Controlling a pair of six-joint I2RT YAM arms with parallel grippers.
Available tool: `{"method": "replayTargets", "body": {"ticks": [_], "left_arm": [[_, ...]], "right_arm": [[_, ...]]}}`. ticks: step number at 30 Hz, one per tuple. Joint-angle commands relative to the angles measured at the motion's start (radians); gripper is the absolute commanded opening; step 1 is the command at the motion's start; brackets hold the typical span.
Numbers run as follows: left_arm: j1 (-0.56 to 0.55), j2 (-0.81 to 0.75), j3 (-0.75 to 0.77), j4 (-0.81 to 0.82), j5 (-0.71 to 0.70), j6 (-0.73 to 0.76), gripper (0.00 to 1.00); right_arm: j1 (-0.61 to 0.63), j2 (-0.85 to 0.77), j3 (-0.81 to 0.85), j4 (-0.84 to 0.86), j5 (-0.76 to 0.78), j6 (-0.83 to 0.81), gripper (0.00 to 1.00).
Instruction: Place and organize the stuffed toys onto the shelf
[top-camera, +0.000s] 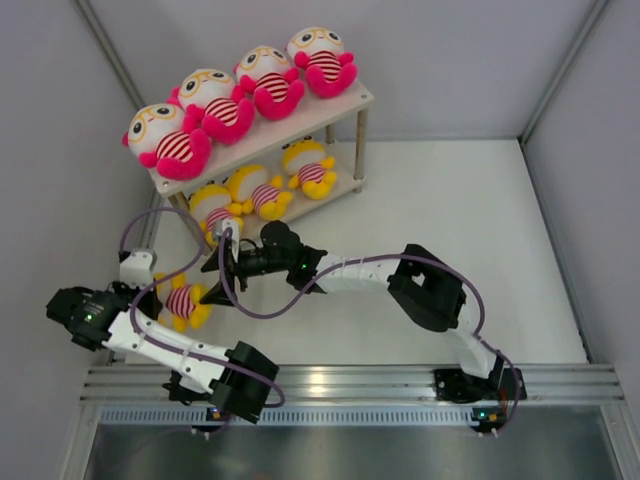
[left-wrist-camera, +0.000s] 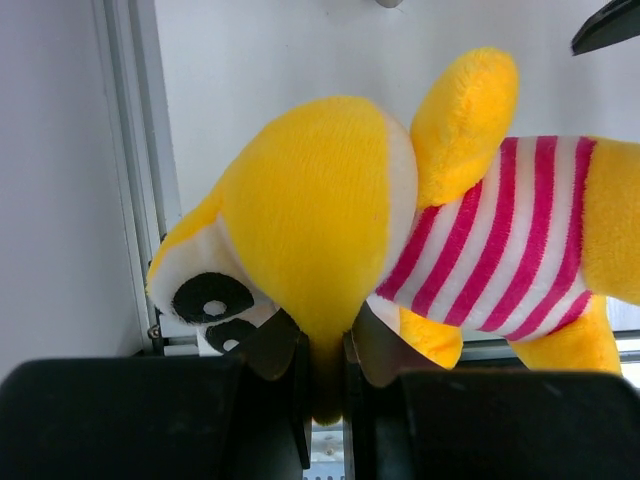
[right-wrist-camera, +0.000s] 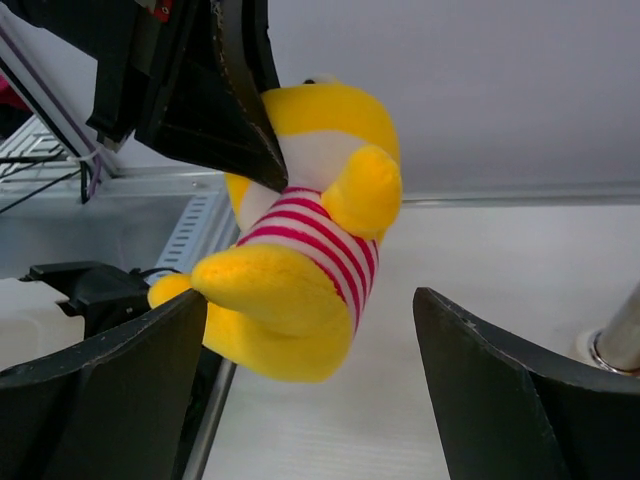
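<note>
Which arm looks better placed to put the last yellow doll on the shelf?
Probably right: the left gripper is shut on the doll at its head, but the right one is nearer the shelf and can take over the doll. The right gripper is open and empty beside it.

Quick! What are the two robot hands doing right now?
Left gripper: closed, holding the yellow-limbed striped plush doll.
Right gripper: open, holding nothing.

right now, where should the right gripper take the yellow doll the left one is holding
Probably across the striped torso, from the leg end: the left gripper pinches the yellow doll by its head, leaving the soft body free and facing the open right gripper.
</note>
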Motion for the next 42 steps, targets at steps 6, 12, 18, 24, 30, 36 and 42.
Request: {"method": "replayTargets", "body": {"ticks": [6,12,18,24,30,36,42], "left_arm": [[-0.002,-0.001,0.021,-0.169,0.056,0.044,0.0],[-0.002,0.038,0.035,-0.17,0.064,0.035,0.0],[-0.002,0.038,0.031,-0.169,0.062,0.046,0.0],[-0.002,-0.02,0.009,-0.17,0.033,0.064,0.59],[-0.002,-0.056,0.064,-0.168,0.01,0.026,0.83],[-0.004,-0.005,0.103,-0.169,0.061,-0.019,0.84],[-0.002,0.041,0.113,-0.168,0.072,-0.031,0.85]], "right_arm": [[0.033,0.093,0.143,0.034,0.027,0.089,0.82],[0.036,0.122,0.149,-0.031,0.061,0.071,0.8],[0.041,0.136,0.126,-0.005,0.044,0.091,0.2],[0.018,0.043,0.02,0.012,0.02,0.074,0.0],[-0.085,-0.215,-0.208,-0.164,-0.1,-0.193,0.0],[-0.223,-0.446,-0.29,-0.598,-0.082,-0.525,0.0],[-0.361,-0.646,-0.394,-0.611,0.064,-0.667,0.0]]}}
